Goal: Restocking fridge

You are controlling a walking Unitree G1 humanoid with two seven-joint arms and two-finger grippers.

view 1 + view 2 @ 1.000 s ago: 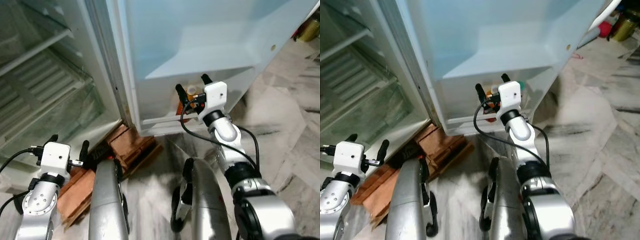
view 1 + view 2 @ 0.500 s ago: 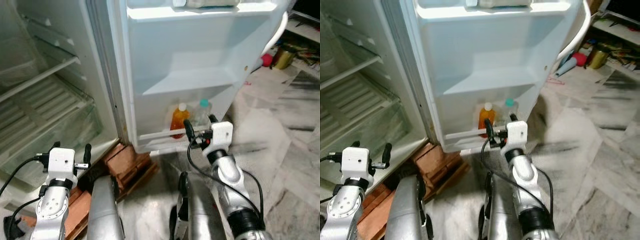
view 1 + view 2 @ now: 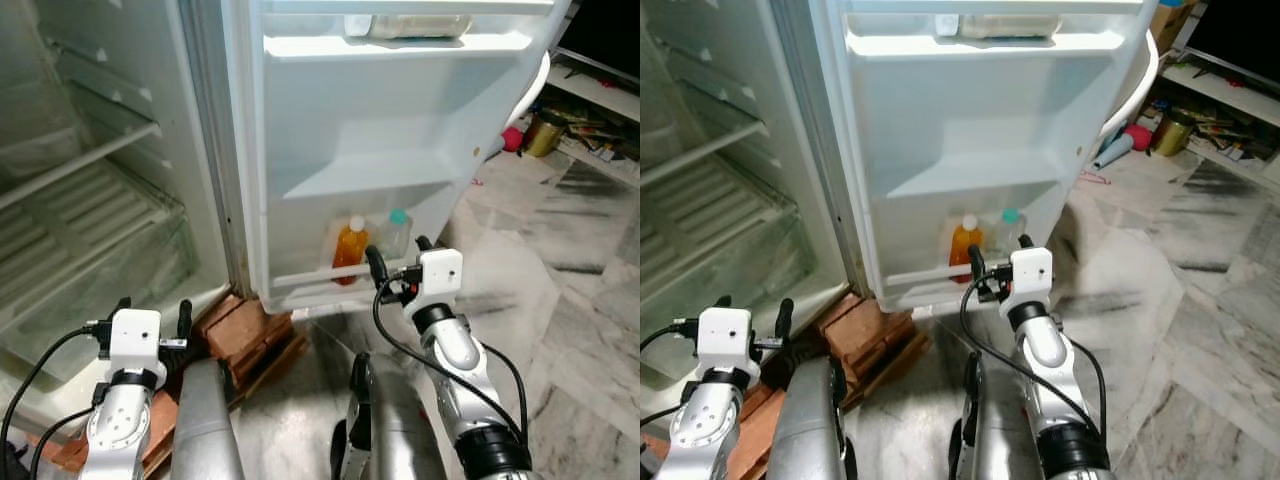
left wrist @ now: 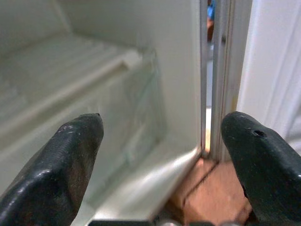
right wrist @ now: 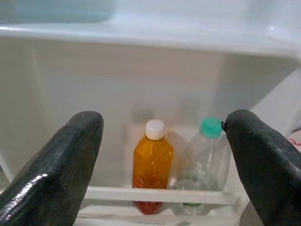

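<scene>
The orange bottle [image 5: 152,165] and the clear bottle [image 5: 203,165] stand side by side in the fridge door's bottom shelf [image 3: 310,283]. The right gripper [image 3: 396,258] is in front of them, fingers wide and holding nothing. The left gripper [image 3: 152,312] is low by the open fridge, fingers wide too.

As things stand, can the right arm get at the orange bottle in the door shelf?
Probably yes. The right gripper, jaws open, faces the orange bottle with nothing between them except the shelf rail across its lower part; the clear bottle stands close beside it.
</scene>
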